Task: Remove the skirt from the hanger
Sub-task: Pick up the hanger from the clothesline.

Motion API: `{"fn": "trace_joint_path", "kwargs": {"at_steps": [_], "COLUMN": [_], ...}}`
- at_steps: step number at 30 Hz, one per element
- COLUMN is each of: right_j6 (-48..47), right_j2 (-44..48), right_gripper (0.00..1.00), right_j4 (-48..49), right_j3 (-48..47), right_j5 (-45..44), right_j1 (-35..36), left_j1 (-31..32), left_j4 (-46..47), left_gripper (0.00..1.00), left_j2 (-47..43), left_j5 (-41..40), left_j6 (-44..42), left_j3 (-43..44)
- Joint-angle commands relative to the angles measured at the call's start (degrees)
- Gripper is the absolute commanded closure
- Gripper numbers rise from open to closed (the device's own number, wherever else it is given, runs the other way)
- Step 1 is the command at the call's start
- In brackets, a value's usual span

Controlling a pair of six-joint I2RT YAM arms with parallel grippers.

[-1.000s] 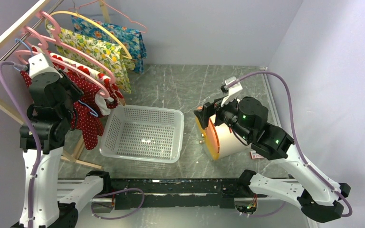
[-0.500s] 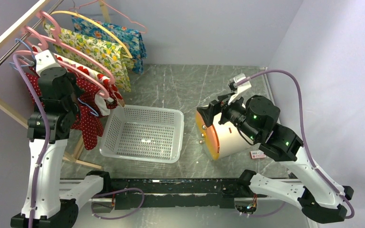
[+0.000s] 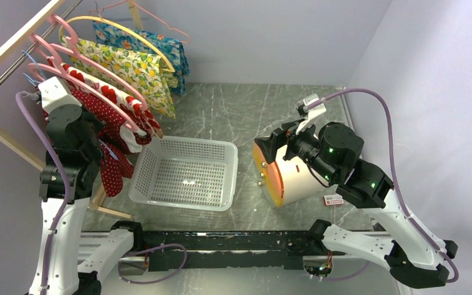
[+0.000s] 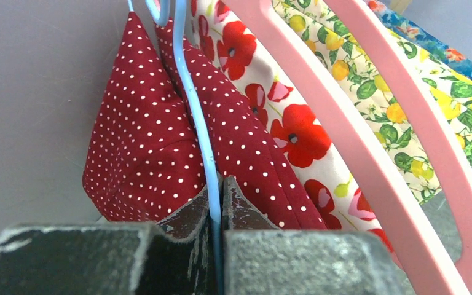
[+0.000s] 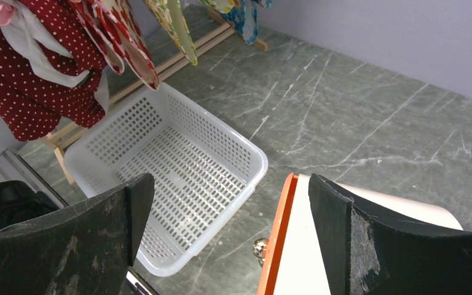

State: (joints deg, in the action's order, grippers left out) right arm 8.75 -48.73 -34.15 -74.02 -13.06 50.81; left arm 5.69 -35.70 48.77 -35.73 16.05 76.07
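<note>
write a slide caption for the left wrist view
Left fingers shut on the blue hanger carrying the red polka-dot skirt, beside pink hangers holding floral garments.

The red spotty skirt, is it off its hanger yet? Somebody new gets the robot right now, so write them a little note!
Left gripper: fingers shut on the thin light-blue wire hanger.
Right gripper: open, holding nothing.
The red white-dotted skirt hangs on that hanger, to the left of the white plastic basket.
Done: hanger gripped.
Left to do: get the skirt off the hanger.
</note>
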Motion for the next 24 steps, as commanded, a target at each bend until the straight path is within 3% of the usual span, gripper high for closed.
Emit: {"fn": "trace_joint_path", "kwargs": {"at_steps": [1, 12, 17, 24], "right_j6": [-0.6, -1.4, -0.8, -1.6], "right_j2": [-0.5, -5.5, -7.0, -7.8], "right_gripper": [0.00, 0.00, 0.00, 0.00], "right_j4": [1.0, 1.4, 3.3, 2.6], "right_j3": [-1.4, -3.5, -2.8, -2.5], "right_j5": [-0.4, -0.7, 0.4, 1.2], "right_j1": [0.4, 0.4, 0.3, 0.4], "left_j1": [-0.4, -0.4, -0.4, -0.4], "left_j4": [7.1, 12.7, 13.4, 14.0], "left_gripper": [0.93, 0.93, 0.93, 0.93], "left_j2": [-2.4, -5.3, -5.4, -5.7], "left_j5": [-4.1, -8.6, -4.1, 4.8], "left_j6": [-1.7, -8.7, -9.5, -4.0], "left_j3": [-2.2, -4.7, -4.3, -4.1]}}
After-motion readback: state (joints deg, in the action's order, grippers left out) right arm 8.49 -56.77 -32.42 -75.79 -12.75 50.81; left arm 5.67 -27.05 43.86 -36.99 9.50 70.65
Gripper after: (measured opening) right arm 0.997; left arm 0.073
